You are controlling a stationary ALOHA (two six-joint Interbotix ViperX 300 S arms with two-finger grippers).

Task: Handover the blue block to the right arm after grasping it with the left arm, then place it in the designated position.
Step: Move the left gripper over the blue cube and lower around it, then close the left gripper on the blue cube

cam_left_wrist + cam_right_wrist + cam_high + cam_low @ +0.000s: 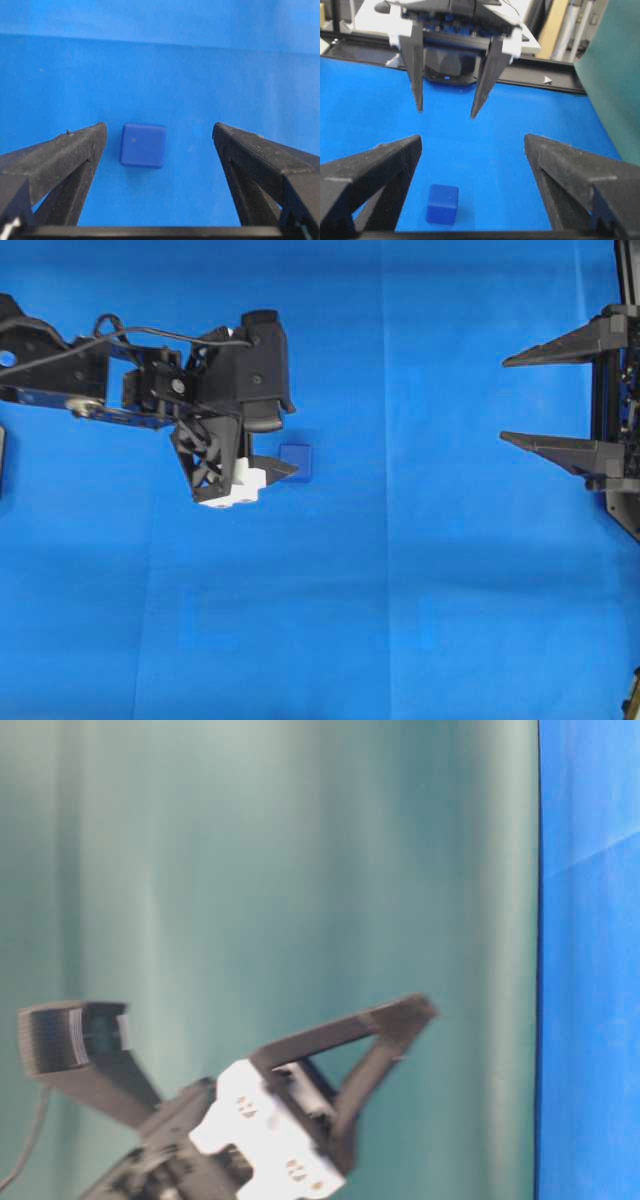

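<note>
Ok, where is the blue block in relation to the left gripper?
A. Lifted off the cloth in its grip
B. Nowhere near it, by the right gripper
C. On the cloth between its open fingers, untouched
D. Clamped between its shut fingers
C: in the left wrist view the blue block lies on the cloth between the spread fingers of the left gripper, with cloth showing on both sides.

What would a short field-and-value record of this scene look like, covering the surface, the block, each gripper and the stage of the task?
surface: blue cloth
blue block: resting on the cloth, between the left gripper's open jaws, nearer one finger, touching neither
left gripper: open, white pieces on its frame, above the block
right gripper: open, all black, at the far edge, holding nothing
task stage: block not yet grasped; handover not begun
</note>
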